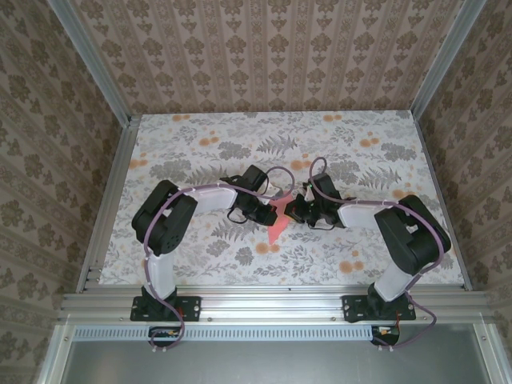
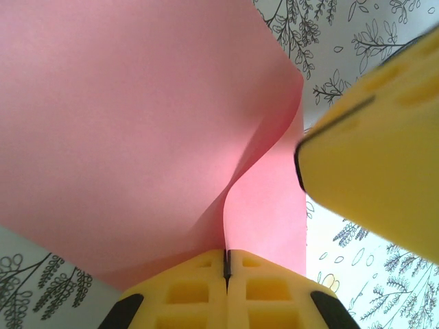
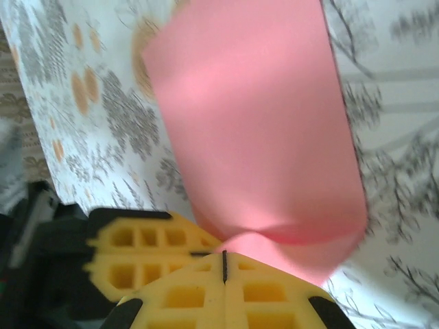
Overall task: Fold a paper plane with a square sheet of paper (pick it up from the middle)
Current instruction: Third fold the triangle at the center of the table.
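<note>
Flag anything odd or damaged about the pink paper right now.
The square sheet of paper is not flat: it bulges in a loose curved fold, pinched by the left gripper and the right gripper close together. No tear is visible.

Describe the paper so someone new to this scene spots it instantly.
Look at the middle of the floral-print table. There the left gripper and the right gripper both pinch the sheet of paper. It is plain salmon-pink and curled, unlike the small orange printed flowers on the tabletop.
</note>
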`<state>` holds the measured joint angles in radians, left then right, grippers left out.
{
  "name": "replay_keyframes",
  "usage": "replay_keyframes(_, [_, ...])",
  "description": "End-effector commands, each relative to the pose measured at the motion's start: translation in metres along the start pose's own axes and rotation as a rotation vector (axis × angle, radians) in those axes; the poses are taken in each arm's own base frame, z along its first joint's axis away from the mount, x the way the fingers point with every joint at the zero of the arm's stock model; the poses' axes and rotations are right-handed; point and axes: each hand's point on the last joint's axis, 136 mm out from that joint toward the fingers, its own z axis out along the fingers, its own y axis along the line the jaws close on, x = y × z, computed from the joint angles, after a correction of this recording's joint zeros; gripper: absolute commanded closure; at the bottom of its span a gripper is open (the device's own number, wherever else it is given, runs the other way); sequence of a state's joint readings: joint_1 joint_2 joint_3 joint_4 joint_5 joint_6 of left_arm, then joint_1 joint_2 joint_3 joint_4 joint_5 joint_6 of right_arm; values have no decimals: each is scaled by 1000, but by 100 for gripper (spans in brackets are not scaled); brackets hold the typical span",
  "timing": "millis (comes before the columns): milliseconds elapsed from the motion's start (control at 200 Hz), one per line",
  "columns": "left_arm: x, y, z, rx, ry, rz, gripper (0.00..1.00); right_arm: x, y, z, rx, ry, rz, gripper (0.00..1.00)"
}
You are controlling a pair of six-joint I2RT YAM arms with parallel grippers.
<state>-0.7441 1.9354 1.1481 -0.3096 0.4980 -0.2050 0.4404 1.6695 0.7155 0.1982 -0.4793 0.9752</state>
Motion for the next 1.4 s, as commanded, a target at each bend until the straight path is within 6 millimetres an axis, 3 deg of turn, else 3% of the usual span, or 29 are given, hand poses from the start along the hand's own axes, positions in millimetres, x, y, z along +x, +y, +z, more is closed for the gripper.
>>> replay_keyframes(0, [20,13,7,-44,76,-27,100,4,-22,11,71,38,10,100])
replay_keyframes(125, [19,12,7,-42,72,-28,100,10,-47,18,129,50,40,100])
replay_keyframes(215, [19,12,7,-42,71,-27,100,11,-52,18,136,54,43,100])
replay_keyframes(500, [19,11,5,-45,73,-26,100,-13,2,-10,28,6,-32,100])
replay_keyframes(640, [19,11,4,-46,72,-28,100,-10,12,-19,-6,12,-56,100])
replay_keyframes(770, [18,11,4,-46,67,-31,100,-3,1,-13,0,36,-37,100])
replay_keyframes(1060, [16,6,1,-41,61,-27,100,-1,-44,12,125,60,3,99])
replay_keyframes(1125, [12,3,-4,-40,41,-27,96,0,-48,13,144,72,4,97])
replay_keyframes(1205, [5,-1,-13,-49,9,-29,86,-2,-40,8,124,63,-18,96])
replay_keyframes(1400, [-20,-15,-58,-99,-131,-34,70,-14,-9,-25,84,24,-90,86])
